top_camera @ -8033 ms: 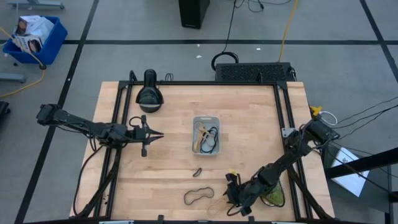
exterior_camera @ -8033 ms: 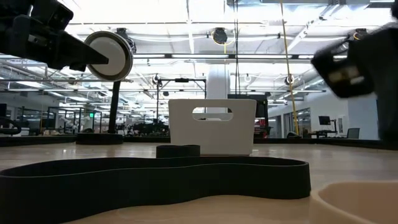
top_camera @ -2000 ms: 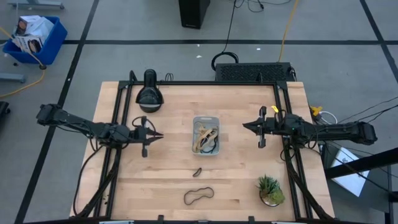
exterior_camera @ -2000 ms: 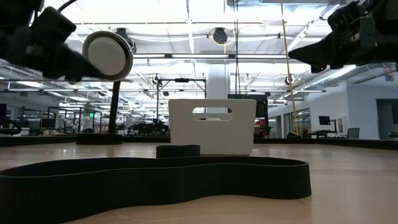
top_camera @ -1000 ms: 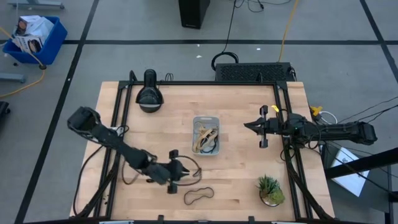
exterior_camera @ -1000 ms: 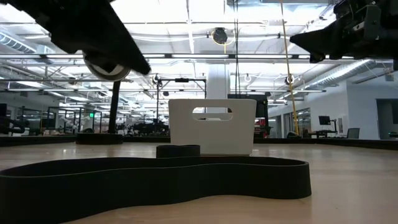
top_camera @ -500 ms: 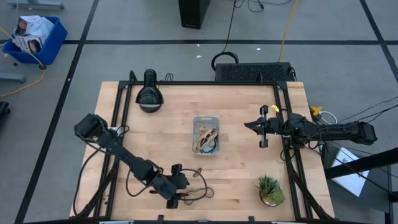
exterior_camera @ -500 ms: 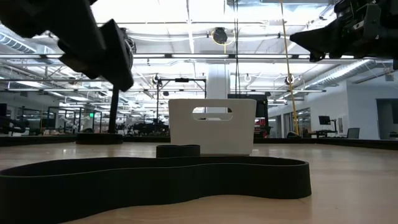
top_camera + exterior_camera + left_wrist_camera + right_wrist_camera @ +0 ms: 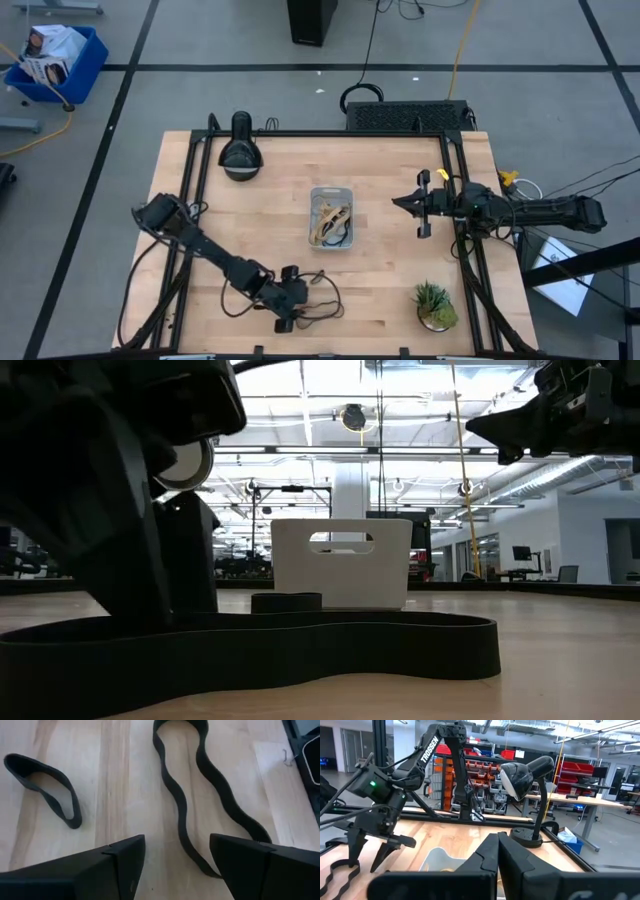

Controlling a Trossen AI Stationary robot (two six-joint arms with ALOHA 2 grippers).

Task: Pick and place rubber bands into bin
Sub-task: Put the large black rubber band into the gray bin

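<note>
A long wavy black rubber band (image 9: 200, 795) lies flat on the table near its front edge (image 9: 326, 311). My left gripper (image 9: 176, 865) is low over it and open, with one finger on each side of the band's nearer end; I cannot tell whether they touch it. A short black band (image 9: 45, 785) lies beside it (image 9: 317, 276). The pale bin (image 9: 331, 217) sits mid-table with tan and black bands inside. My right gripper (image 9: 397, 201) hangs shut above the table, to the right of the bin.
A black desk lamp (image 9: 240, 152) stands at the far left of the table. A small potted plant (image 9: 434, 305) sits at the near right. Bare wood lies between the bin and the bands. In the low view my left gripper (image 9: 165, 600) looms at the left.
My left gripper has swung toward the table's near edge and down, from up in the air left of the bin to the long band's end, and its fingers now stand apart on either side of that end. Neither band has moved.
</note>
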